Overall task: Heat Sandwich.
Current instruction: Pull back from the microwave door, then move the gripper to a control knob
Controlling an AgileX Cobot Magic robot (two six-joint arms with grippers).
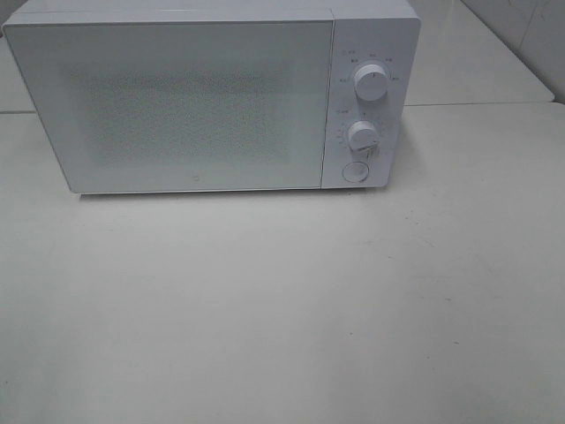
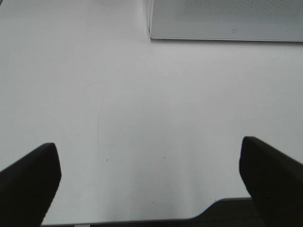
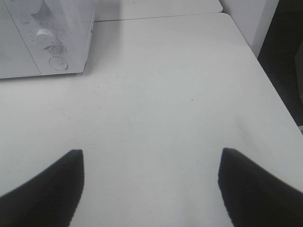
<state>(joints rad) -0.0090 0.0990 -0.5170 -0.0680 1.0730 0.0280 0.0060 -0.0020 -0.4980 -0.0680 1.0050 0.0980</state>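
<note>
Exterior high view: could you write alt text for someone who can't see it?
A white microwave with its door shut stands at the back of a pale table. Its right-hand panel carries an upper knob, a lower knob and a round button below. No robot arm shows.

A white table carries a white microwave at twelve o'clock, door closed, its upper knob, lower knob and round button at its three o'clock side.
</note>
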